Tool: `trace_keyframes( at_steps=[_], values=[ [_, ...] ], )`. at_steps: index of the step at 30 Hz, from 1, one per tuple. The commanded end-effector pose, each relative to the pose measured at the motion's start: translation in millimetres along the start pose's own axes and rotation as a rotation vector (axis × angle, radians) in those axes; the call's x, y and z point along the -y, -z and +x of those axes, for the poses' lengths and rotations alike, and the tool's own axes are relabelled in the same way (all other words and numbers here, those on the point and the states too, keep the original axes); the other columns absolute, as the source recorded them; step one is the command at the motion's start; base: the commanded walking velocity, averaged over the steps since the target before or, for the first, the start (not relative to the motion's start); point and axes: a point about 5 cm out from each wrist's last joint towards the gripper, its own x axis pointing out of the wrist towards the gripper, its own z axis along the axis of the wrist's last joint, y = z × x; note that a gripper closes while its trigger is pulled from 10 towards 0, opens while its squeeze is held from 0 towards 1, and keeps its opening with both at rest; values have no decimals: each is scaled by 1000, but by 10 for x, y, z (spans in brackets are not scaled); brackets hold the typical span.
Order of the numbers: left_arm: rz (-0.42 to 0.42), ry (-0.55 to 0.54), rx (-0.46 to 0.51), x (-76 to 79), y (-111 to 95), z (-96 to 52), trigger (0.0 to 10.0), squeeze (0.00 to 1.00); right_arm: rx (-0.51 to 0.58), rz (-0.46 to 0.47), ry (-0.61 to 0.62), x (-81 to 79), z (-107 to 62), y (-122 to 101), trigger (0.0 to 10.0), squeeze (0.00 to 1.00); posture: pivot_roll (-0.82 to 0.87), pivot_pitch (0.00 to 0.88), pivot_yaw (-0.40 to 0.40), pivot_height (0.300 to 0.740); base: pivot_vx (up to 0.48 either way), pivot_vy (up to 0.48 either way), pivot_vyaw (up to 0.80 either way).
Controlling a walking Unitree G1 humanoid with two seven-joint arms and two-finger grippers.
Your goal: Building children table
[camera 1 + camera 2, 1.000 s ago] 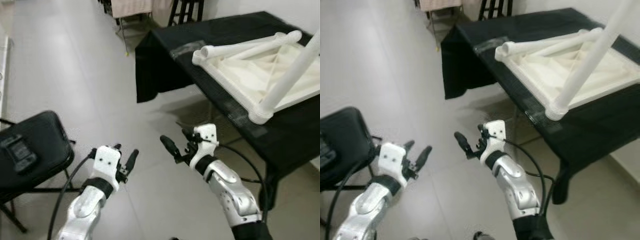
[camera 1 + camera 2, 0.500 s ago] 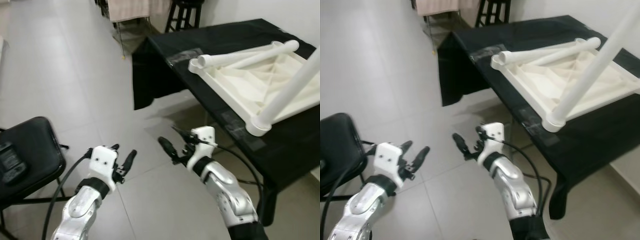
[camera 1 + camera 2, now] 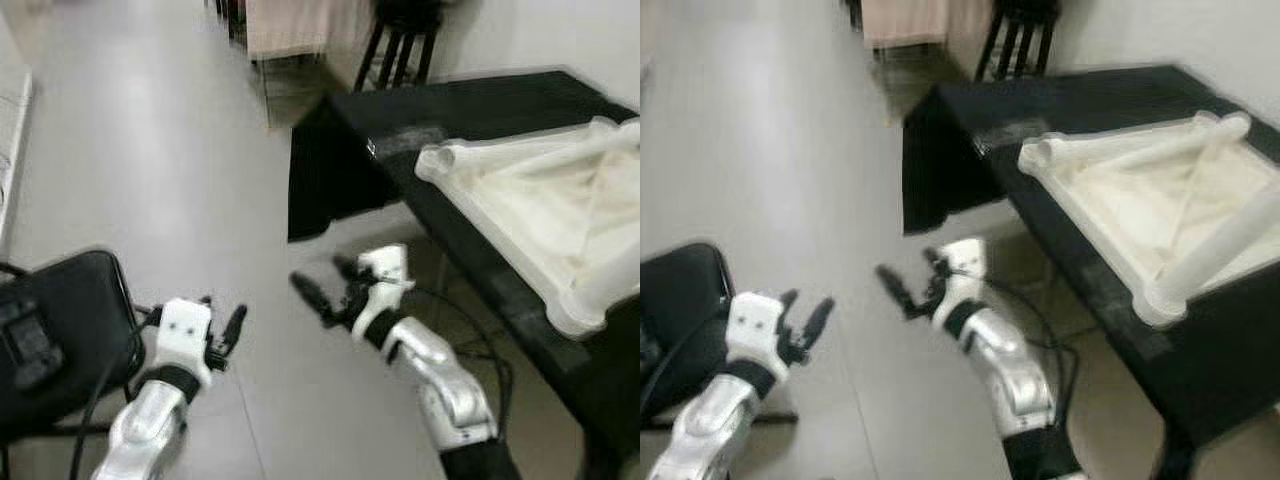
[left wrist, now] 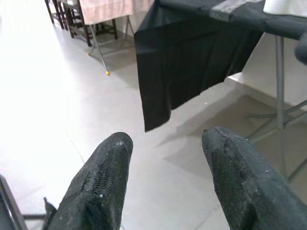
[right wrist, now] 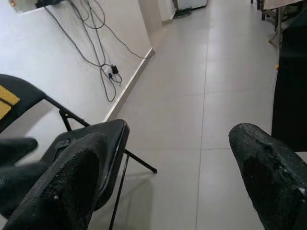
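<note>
While both grippers' ribbed black fingers gape empty, the white tubular plastic table lies beyond the right gripper and left gripper.

A table draped in a black cloth stands on the pale tiled floor. Directly on the cloth lies an upturned white children table, its frame flat on the cloth and one leg pointing away from it. A grey tape patch lies on the cloth just beside the frame's corner.
</note>
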Motion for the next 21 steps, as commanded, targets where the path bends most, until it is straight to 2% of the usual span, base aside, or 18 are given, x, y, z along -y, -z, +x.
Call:
trace_keyframes(
  at_steps=[1,15,21],
  values=[
    [-22,33,8,88,-5,-1,10000,0,-28,8,45,105,-74,61,10000,0,35,200,-80,740,292,0,0],
    [-23,38,10,87,-8,1,10000,0,-30,9,47,108,-72,59,10000,0,34,201,-80,740,288,0,0],
    [-24,40,10,89,-9,2,10000,0,-22,7,34,98,-71,47,10000,0,37,200,-79,740,281,0,-754]
  ],
)
